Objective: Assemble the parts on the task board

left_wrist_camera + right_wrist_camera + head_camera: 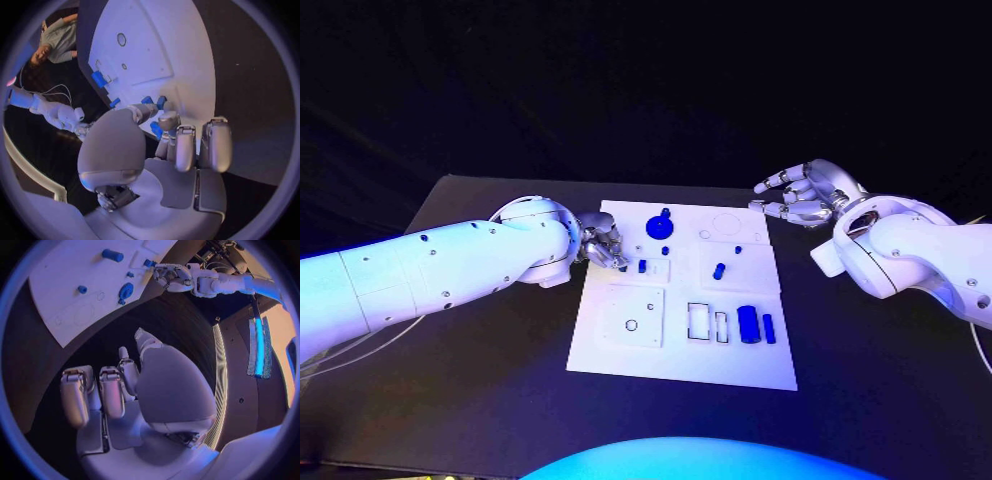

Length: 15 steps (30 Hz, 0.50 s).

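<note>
table (pixel 473 400): black | backdrop: dark, unlit | light: bluish strip lamp (pixel 259 347) standing upright

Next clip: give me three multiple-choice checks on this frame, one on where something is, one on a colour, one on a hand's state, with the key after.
1. Where is the left hand?
A. At the task board's left edge
B. Off the table
C. Beside the right hand

2. What colour are the parts on the task board?
A. Red
B. Blue
C. Yellow

3. What is the right hand doing?
A. Gripping a part
B. Pressing on the board
C. Holding nothing, fingers apart

Key: 1 A, the head view shows it at the board's left edge by a small part. 2 B, every piece on the white plate is blue. 3 C, it hangs past the board's far right corner, fingers spread and empty.
</note>
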Each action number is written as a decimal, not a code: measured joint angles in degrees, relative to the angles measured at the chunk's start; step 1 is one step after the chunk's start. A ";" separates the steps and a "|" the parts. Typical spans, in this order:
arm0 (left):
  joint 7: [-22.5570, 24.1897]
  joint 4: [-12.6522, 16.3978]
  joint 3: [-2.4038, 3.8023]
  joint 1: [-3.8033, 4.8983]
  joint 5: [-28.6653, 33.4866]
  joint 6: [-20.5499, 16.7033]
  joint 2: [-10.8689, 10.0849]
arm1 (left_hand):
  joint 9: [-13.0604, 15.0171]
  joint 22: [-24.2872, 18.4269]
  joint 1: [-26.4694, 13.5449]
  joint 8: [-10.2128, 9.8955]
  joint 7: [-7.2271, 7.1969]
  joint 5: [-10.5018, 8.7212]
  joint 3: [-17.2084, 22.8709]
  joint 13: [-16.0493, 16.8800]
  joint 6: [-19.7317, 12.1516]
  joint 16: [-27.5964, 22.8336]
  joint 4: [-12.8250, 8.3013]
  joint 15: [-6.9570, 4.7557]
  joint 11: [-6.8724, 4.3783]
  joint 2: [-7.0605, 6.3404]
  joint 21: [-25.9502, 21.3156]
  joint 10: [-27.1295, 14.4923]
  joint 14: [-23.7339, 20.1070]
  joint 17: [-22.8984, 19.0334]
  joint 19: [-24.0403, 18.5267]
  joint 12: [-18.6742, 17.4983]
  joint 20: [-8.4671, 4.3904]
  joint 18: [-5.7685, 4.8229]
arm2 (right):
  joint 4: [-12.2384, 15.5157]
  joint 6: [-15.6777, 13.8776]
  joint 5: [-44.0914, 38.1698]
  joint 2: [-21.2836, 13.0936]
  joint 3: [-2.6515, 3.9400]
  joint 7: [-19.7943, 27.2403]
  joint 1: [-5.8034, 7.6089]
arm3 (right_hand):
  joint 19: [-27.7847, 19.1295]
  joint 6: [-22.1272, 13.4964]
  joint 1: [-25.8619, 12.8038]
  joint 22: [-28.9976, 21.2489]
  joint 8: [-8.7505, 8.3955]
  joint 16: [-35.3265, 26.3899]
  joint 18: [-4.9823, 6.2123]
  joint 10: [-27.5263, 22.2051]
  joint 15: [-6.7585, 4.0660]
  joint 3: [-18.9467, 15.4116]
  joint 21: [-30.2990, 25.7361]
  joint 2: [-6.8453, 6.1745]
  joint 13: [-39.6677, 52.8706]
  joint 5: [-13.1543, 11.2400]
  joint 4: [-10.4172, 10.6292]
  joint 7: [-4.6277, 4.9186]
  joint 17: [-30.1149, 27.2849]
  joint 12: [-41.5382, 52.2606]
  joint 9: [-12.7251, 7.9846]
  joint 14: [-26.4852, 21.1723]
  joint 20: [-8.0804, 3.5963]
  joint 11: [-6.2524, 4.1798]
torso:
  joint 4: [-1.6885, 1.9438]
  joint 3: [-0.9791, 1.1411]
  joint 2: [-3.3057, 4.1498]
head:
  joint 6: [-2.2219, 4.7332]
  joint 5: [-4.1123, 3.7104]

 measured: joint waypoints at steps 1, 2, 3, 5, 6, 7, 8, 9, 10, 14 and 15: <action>-0.03 -0.07 -0.02 0.00 0.03 0.03 0.09 | 0.01 0.00 -0.08 0.01 0.00 0.00 0.00 0.00 0.00 0.00 0.00 0.00 0.00 -0.08 0.00 0.00 0.00 0.00 0.00 0.00 0.00 0.00 | 0.00 0.00 0.00 0.00 0.00 0.00 0.00 | 0.00 0.00 0.00 0.00 0.00 0.00 0.00 0.00 0.00 0.00 0.00 0.00 0.00 0.00 0.00 0.00 0.00 0.00 0.00 0.00 0.00 0.00 | 0.01 0.00 0.00 | -0.02 -0.02; -0.07 -0.16 -0.05 0.01 0.08 0.08 0.21 | 0.00 0.00 -0.14 0.01 0.00 0.00 0.00 0.00 0.00 0.00 0.00 0.00 0.00 -0.13 0.00 0.00 0.00 0.00 0.00 0.00 0.00 0.00 | 0.00 0.00 0.00 0.01 0.00 0.00 0.00 | 0.00 0.00 0.00 0.00 0.00 0.00 0.00 0.00 0.00 0.00 0.00 0.00 0.00 0.00 0.00 0.00 0.00 0.00 0.00 0.00 0.00 0.00 | 0.01 0.00 0.00 | -0.04 -0.03; -0.12 -0.22 -0.07 0.01 0.11 0.15 0.31 | 0.01 0.00 -0.14 0.07 0.01 0.00 0.00 0.00 0.01 0.00 0.00 0.00 0.00 -0.13 0.00 0.00 0.00 0.00 0.00 0.18 0.00 0.00 | 0.00 0.00 0.00 0.02 0.00 0.00 0.00 | 0.00 0.00 0.00 0.00 0.00 0.00 0.00 0.00 0.00 0.00 0.00 0.00 0.00 0.00 0.00 0.00 0.00 0.00 0.00 0.00 0.00 0.00 | 0.01 0.00 0.00 | -0.06 -0.03; -0.22 -0.33 -0.13 0.01 0.17 0.31 0.49 | 0.01 0.00 -0.14 0.08 0.10 0.00 0.00 0.00 0.10 0.00 0.00 0.00 0.01 -0.13 0.00 0.01 0.00 0.00 0.00 0.25 0.00 0.00 | 0.00 0.00 0.00 0.02 0.00 0.00 0.00 | 0.00 0.00 0.00 0.00 0.00 0.00 0.00 0.00 0.00 0.00 0.00 0.00 0.00 0.00 0.00 0.00 0.00 0.00 0.00 0.00 0.00 0.00 | -0.01 0.00 0.00 | -0.07 -0.03; -0.27 -0.36 -0.13 0.01 0.22 0.42 0.61 | 0.01 0.00 -0.14 0.08 0.11 0.00 0.00 0.00 0.10 0.00 0.00 0.00 0.01 -0.13 0.00 0.01 0.00 0.00 0.00 0.29 0.00 0.00 | 0.00 0.00 0.00 0.02 0.00 0.01 0.00 | 0.00 0.00 0.00 0.00 0.00 0.00 0.00 0.00 0.00 0.00 0.00 0.00 0.00 0.00 0.00 0.00 0.00 0.00 0.00 0.00 0.00 0.00 | -0.02 0.00 0.01 | -0.08 -0.03; -0.30 -0.39 -0.13 0.02 0.26 0.50 0.69 | 0.00 -0.01 -0.13 0.08 0.11 0.00 0.00 0.00 0.11 0.00 0.00 0.00 0.01 -0.13 0.00 0.01 0.00 0.00 0.00 0.29 0.00 0.00 | 0.00 0.00 0.00 0.02 0.00 0.01 0.00 | 0.00 0.00 0.00 0.00 0.00 0.00 0.00 0.00 0.00 0.00 0.00 0.00 0.00 0.00 0.00 0.00 0.00 0.00 0.00 0.00 0.00 0.00 | -0.03 0.00 0.01 | -0.09 -0.03; -0.35 -0.42 -0.13 0.03 0.32 0.58 0.77 | -0.01 0.00 -0.13 0.08 0.11 0.00 0.00 0.00 0.10 0.00 0.00 0.00 0.01 -0.13 0.00 0.01 0.00 0.00 0.00 0.29 0.00 0.00 | 0.00 0.00 0.00 0.02 0.00 0.01 0.00 | 0.00 0.00 0.00 0.00 0.00 0.00 0.00 0.00 0.00 0.00 0.00 0.00 0.00 0.00 0.00 0.00 0.00 0.00 0.00 0.00 0.00 0.00 | -0.03 0.00 0.01 | -0.09 -0.03; -0.39 -0.47 -0.13 0.04 0.37 0.66 0.83 | -0.03 -0.01 -0.13 0.08 0.10 0.00 0.00 0.00 0.12 0.00 0.00 0.00 0.02 -0.13 0.00 0.01 0.00 0.00 0.00 0.29 0.00 0.00 | 0.00 0.00 0.00 0.01 0.00 0.01 0.00 | 0.00 0.00 0.00 0.00 0.00 0.00 0.00 0.00 0.00 0.00 0.00 0.00 0.00 0.00 0.00 0.00 0.00 0.00 0.00 0.00 0.00 0.00 | -0.03 0.00 0.01 | -0.10 -0.03; -0.45 -0.56 -0.14 0.05 0.43 0.76 0.90 | -0.05 -0.01 -0.13 0.08 0.09 0.00 0.00 0.00 0.14 0.00 0.00 0.00 0.02 -0.13 0.00 0.01 0.00 0.00 0.00 0.29 0.00 0.00 | 0.00 0.00 0.00 0.00 0.00 0.01 0.00 | 0.00 0.00 0.00 0.00 -0.01 0.00 0.00 0.00 0.00 0.00 0.00 0.00 0.00 0.00 0.00 0.00 0.00 0.00 0.00 0.00 0.00 0.00 | -0.03 0.00 0.02 | -0.11 -0.02; -0.61 -0.81 -0.15 0.05 0.70 0.95 1.08 | -0.15 -0.01 -0.13 0.07 -0.09 0.00 0.16 0.09 0.33 0.00 0.16 0.00 0.02 -0.12 0.00 0.01 0.00 0.00 0.00 0.29 0.00 0.00 | 0.01 0.00 0.00 0.00 0.00 0.01 0.00 | 0.00 0.00 0.00 0.00 -0.01 0.00 0.00 0.00 0.00 0.00 0.00 0.00 0.00 0.00 0.00 0.00 0.00 0.00 0.00 0.00 0.00 0.00 | -0.03 0.03 0.02 | -0.19 -0.02; -0.66 -0.89 -0.16 0.05 0.78 0.99 1.14 | -0.16 -0.01 -0.13 0.07 -0.09 0.00 0.16 0.09 0.33 0.00 0.16 0.00 0.02 -0.12 0.00 0.00 0.00 0.00 0.00 0.29 0.00 0.00 | 0.01 0.00 0.00 0.00 0.00 0.01 0.00 | 0.00 0.00 0.00 0.00 -0.01 0.00 0.00 0.00 0.00 0.00 0.00 0.00 0.02 0.00 0.00 0.00 0.00 0.00 0.00 0.00 0.00 0.00 | -0.02 0.03 0.02 | -0.20 -0.05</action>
